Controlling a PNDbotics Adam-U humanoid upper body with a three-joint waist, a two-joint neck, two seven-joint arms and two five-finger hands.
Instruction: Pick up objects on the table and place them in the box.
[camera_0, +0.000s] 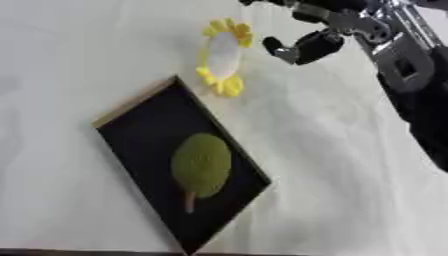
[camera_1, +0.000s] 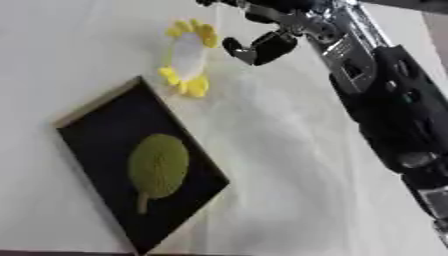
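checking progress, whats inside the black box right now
One thing: a round green object with a tan stem lies on the dark floor of the box. Whatever it covers is hidden. The yellow and white flower lies outside, on the table.

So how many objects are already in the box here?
1: a round green piece lies in the black box. The yellow-and-white flower is on the table outside it, beside the right hand.
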